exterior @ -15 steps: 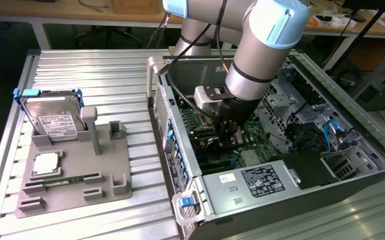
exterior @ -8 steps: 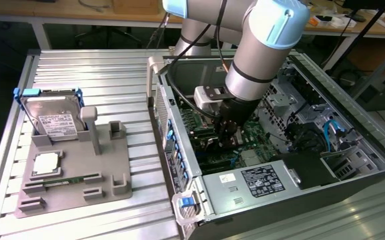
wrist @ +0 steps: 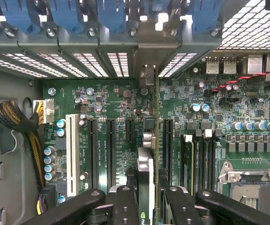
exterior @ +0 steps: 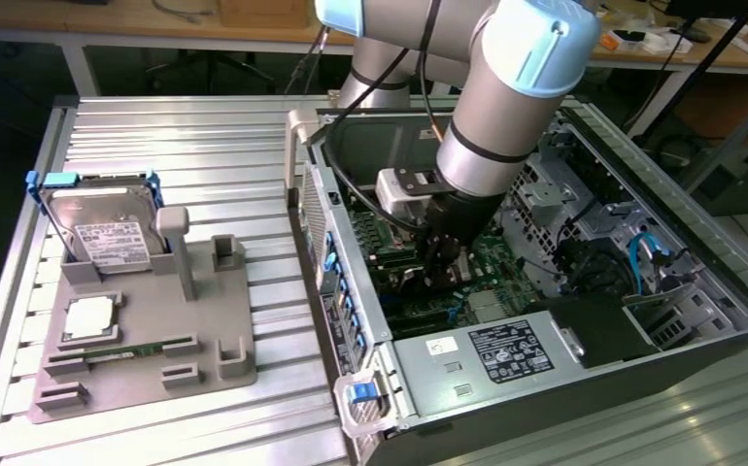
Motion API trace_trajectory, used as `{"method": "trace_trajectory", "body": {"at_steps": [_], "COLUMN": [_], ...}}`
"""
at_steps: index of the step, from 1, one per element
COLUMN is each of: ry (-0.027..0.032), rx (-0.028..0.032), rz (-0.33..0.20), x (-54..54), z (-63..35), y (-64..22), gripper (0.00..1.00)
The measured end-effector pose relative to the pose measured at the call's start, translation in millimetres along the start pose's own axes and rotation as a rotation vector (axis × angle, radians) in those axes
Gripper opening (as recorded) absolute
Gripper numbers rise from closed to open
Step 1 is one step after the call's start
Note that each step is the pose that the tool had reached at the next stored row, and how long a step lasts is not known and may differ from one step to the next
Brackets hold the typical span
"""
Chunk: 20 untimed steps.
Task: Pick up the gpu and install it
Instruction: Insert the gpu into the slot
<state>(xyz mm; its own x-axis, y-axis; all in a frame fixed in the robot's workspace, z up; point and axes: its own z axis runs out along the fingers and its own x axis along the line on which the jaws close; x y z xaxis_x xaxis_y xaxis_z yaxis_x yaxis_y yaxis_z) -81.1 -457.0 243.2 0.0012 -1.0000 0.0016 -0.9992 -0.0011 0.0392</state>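
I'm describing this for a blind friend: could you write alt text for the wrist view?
The gripper is letting go of the gpu, which stands edge-on in a green motherboard inside a computer case, its metal bracket toward the vented rear wall. Black slots and one white slot lie below.

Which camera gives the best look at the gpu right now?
The wrist view: the gpu stands edge-on between the gripper fingers, in the motherboard. In the exterior view the arm hides most of it inside the case.
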Motion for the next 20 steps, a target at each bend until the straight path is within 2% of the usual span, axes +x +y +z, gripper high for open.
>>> {"method": "trace_trajectory", "body": {"at_steps": [6,7,8,9,10,11,12,14,18,20], "ry": [-0.0014,-0.0007,-0.0003,-0.0001,0.0001,0.0000,0.0004,-0.0004,-0.0003,-0.0004], "rx": [0.0005,0.0003,0.0002,0.0001,0.0000,0.0000,-0.0002,-0.0001,-0.0001,-0.0001], "rz": [0.000,0.000,0.000,0.000,0.000,0.000,0.000,0.000,0.000,0.000], "x": [-0.2,-0.1,-0.1,0.0,0.0,0.0,0.0,0.0,0.1,0.1], "z": [0.6,0.4,0.2,0.1,0.0,0.0,-2.1,-10.0,-33.7,-42.4], "y": [0.0,0.0,0.0,0.0,0.0,0.0,0.0,0.3,1.3,1.6], "gripper": [0.28,0.34,0.34,0.40,0.40,0.46,0.53,0.53,0.53,0.53]}}
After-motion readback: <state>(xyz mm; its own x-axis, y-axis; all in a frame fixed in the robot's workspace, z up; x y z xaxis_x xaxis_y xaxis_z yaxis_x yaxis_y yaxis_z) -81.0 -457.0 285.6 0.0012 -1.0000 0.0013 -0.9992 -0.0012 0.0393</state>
